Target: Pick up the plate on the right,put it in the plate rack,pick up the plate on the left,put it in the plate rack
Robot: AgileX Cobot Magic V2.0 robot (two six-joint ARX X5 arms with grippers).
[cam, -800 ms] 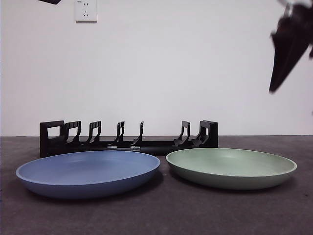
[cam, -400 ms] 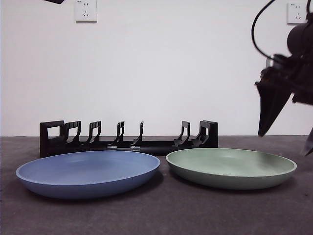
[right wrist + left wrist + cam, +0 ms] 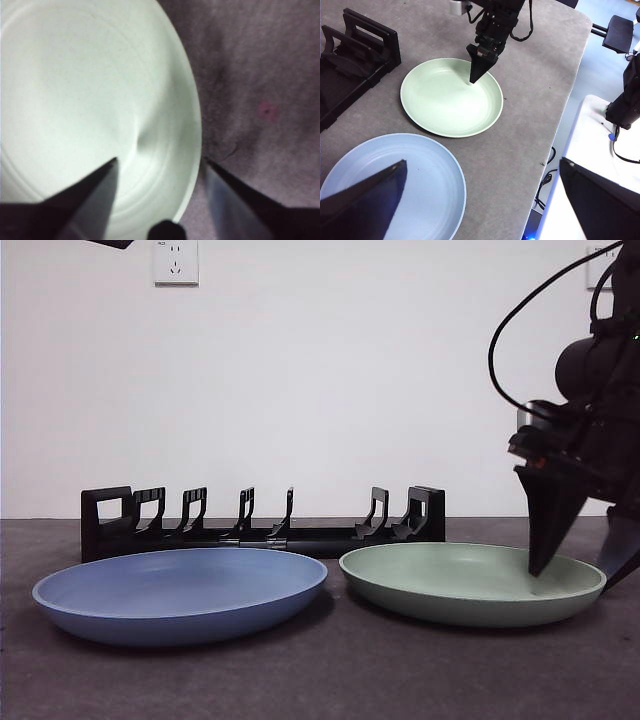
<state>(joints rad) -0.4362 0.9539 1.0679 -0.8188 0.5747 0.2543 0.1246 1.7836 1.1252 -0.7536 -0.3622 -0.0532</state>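
Observation:
The pale green plate (image 3: 470,580) lies on the right of the table, and a blue plate (image 3: 180,592) lies to its left. Behind both stands the long black plate rack (image 3: 265,527), holding nothing. My right gripper (image 3: 570,578) is down at the green plate's right rim, open. One jaw is inside the plate (image 3: 75,90) and the other is outside over the table, so my right gripper (image 3: 161,161) straddles the rim. My left gripper (image 3: 481,161) hangs open high above the blue plate (image 3: 420,185), holding nothing.
The grey table's edge (image 3: 560,105) runs close beside the green plate (image 3: 445,100), with floor and cables beyond it. The rack's blocky end (image 3: 370,45) stands near that plate. A wall socket (image 3: 176,262) is high on the white wall. The left arm's black tip (image 3: 105,243) shows at the top.
My right arm has come down from the upper right corner and moved left, bringing its open jaws to the green plate's right rim. Plates and rack have not moved.

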